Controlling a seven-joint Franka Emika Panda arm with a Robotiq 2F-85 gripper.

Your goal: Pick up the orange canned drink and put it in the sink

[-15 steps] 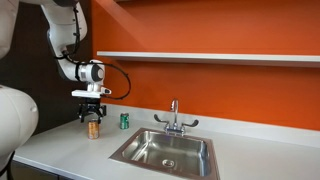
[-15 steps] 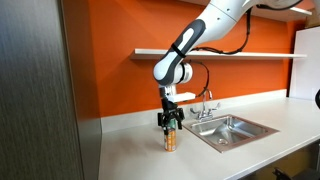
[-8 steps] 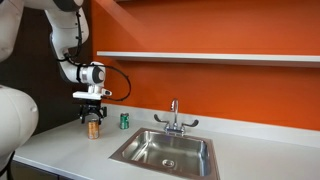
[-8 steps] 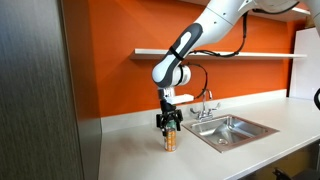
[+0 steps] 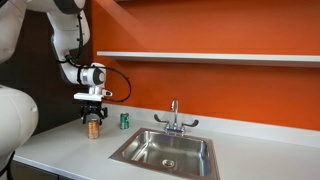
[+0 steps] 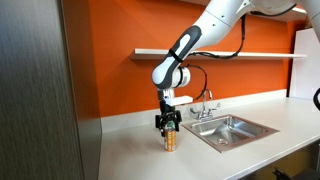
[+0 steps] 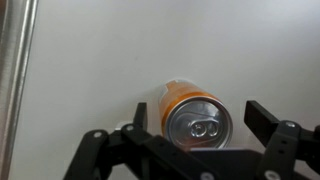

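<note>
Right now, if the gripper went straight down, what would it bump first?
Probably the orange canned drink: the open gripper points down right over it, its fingers on either side. They may slip past its sides toward the counter; depth is hard to judge.

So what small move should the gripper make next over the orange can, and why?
Probably lower straight down a little. In the wrist view the orange canned drink stands upright on the counter between the open fingers, with a gap on each side. In an exterior view the gripper seems to reach only the can's top, so closing now might grip too high.
</note>
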